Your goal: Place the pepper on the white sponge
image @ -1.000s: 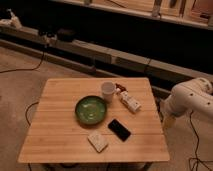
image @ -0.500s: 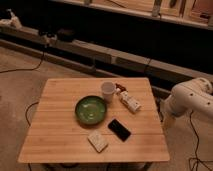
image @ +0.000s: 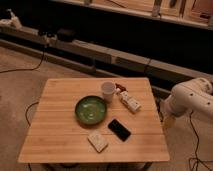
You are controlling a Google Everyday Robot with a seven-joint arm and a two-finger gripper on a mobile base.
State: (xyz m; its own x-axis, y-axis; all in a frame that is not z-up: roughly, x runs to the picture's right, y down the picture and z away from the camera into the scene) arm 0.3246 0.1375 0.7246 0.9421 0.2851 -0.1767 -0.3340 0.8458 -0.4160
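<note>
Camera view: one pepper, one white sponge, one tool beside table.

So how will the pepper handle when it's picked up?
Pepper looks small and slim: probably light, may roll or slip from a pinch. It lies close to cup and white block, so likely awkward to reach. Gripper hangs open beside the table's right edge.
</note>
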